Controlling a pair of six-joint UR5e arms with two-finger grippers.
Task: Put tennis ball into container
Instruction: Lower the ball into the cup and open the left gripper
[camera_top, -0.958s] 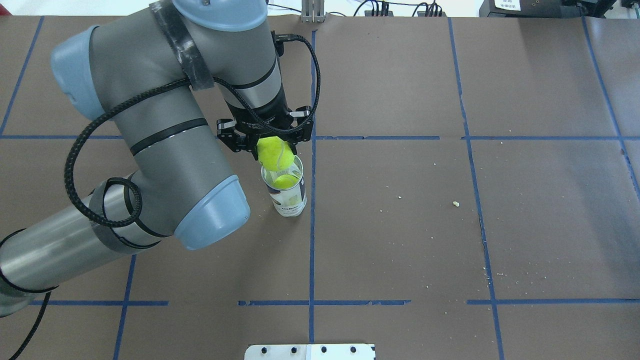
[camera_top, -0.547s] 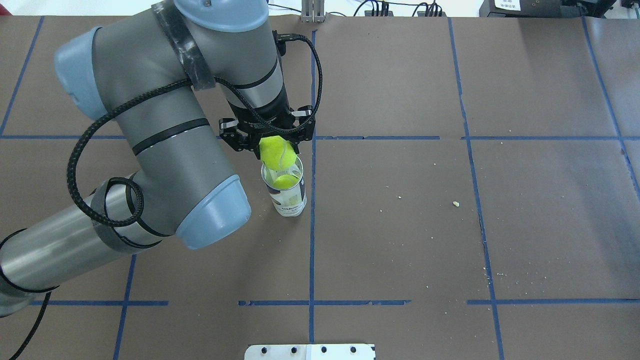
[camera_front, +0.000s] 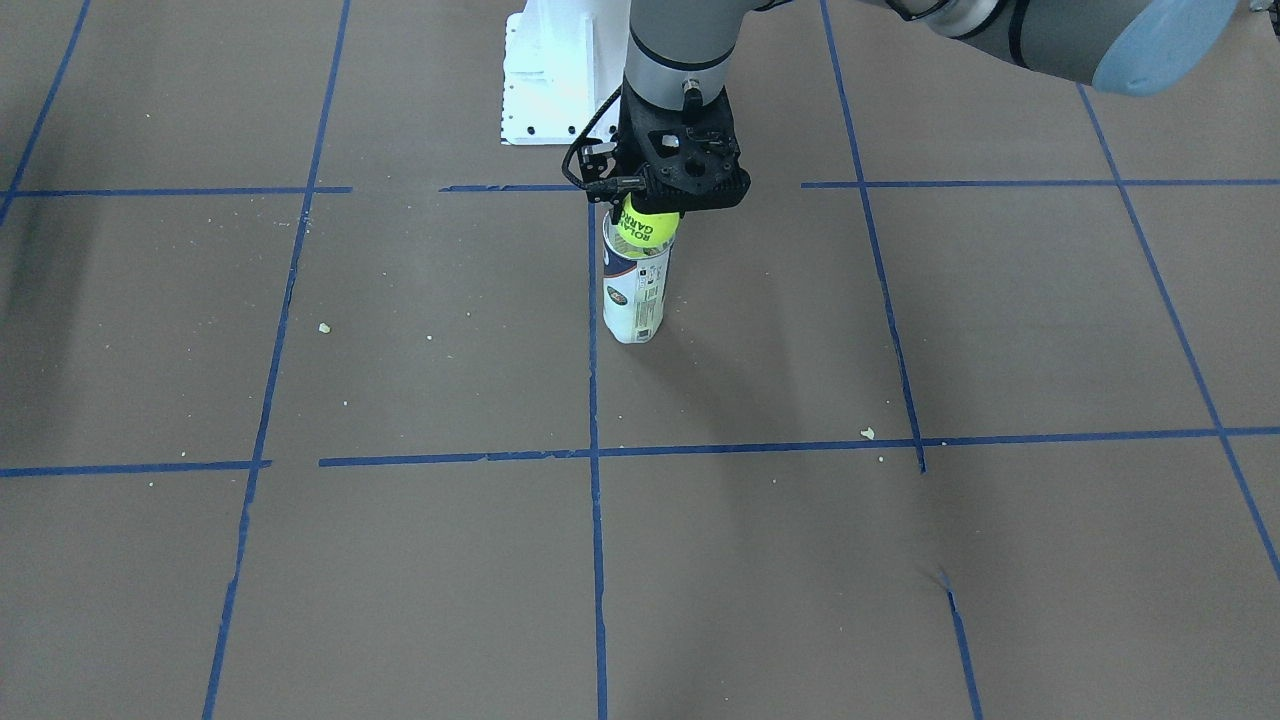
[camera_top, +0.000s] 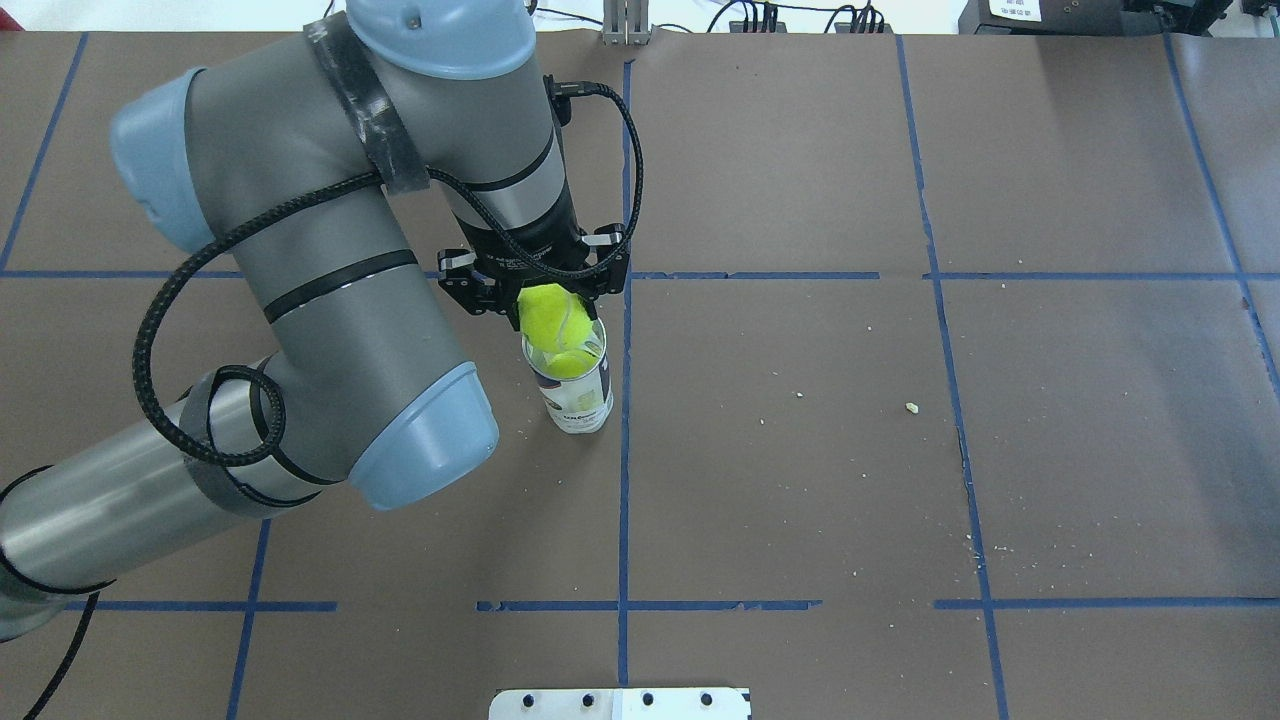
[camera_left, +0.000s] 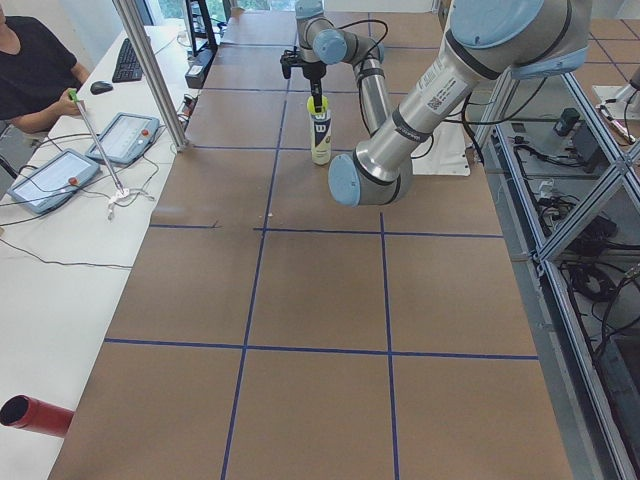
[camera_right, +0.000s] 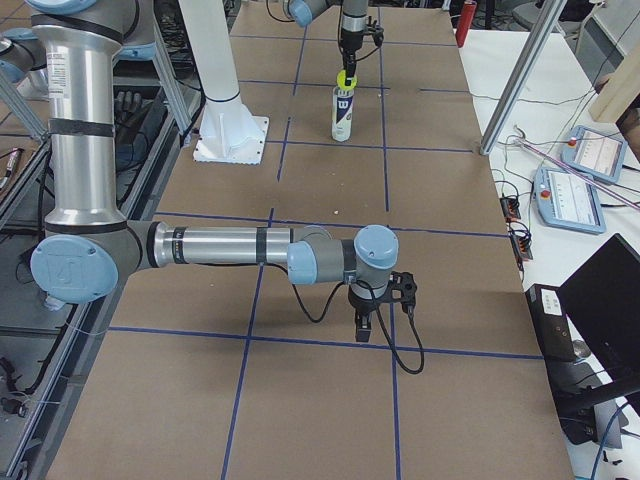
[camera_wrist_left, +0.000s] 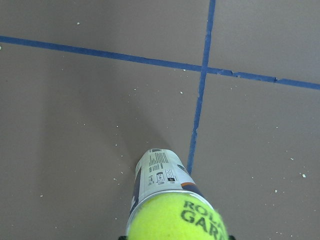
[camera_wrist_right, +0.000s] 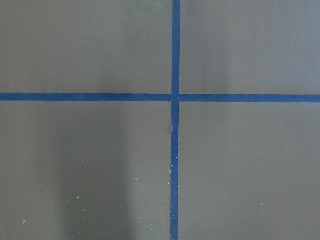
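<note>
The tennis ball (camera_top: 552, 318) sits between the fingers of the left gripper (camera_top: 550, 298). Straight below the gripper the container (camera_top: 580, 398) stands upright, with the ball at its mouth (touching the rim or not, I cannot tell). A tape line (camera_top: 624, 450) runs just beside the container, to the gripper's right, and the pedestal (camera_front: 545, 90) stands well behind.

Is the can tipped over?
No, the container stands upright, with the tennis ball held by the left claw at its mouth.

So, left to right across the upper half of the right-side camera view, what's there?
White metal pedestal, tall clear tennis-ball can with white and dark-blue label, topped by a yellow-green tennis ball, slanted silver metal post, grey touchscreen tablet.
</note>
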